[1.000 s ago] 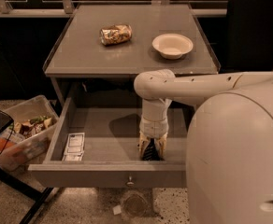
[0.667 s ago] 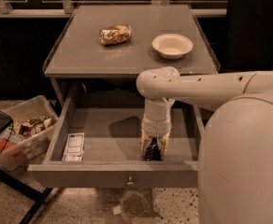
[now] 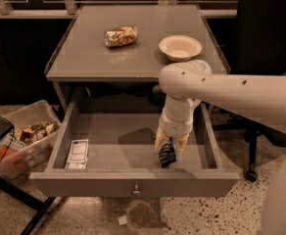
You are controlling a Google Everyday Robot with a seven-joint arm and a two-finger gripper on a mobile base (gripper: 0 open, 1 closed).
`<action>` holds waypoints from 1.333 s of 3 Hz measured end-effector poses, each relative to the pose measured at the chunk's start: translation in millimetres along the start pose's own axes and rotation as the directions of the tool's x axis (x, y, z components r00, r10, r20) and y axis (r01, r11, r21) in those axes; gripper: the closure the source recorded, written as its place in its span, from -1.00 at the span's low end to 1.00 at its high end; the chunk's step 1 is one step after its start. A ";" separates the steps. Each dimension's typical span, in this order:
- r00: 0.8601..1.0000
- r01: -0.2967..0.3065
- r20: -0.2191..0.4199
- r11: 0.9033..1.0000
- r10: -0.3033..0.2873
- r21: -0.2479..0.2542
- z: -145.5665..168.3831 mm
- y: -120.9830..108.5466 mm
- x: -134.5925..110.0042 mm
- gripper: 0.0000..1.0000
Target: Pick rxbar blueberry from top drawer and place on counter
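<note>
The top drawer (image 3: 133, 182) stands pulled open under the counter (image 3: 84, 53). My gripper (image 3: 171, 148) hangs inside the drawer, right of its middle, shut on the rxbar blueberry (image 3: 167, 154). The dark navy bar hangs tilted between the fingers, lifted off the drawer floor. My white arm reaches in from the right.
A white printed flat packet (image 3: 78, 153) lies at the drawer's front left. A shiny foil can (image 3: 120, 36) and a cream bowl (image 3: 180, 47) sit on the counter. A clear bin (image 3: 20, 141) of snacks stands on the floor at left. A dark chair stands at right.
My gripper has risen a little with the bar in it, and the arm has swung slightly to the right.
</note>
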State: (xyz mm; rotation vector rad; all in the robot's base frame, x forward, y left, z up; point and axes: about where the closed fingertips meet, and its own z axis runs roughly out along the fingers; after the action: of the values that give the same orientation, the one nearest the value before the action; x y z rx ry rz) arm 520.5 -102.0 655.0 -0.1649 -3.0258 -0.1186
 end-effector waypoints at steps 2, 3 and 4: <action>0.970 0.103 0.226 0.992 -0.085 -0.067 -81.9 -10.5 -20.3 1.00; 0.928 0.182 0.343 0.981 -0.149 -0.066 -128.6 -6.3 -31.2 1.00; 0.865 0.273 0.449 0.961 -0.224 -0.046 -175.9 12.3 -41.5 1.00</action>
State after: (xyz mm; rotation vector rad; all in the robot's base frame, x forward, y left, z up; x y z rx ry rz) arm 581.2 -108.9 825.5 0.2294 -3.4826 -0.3067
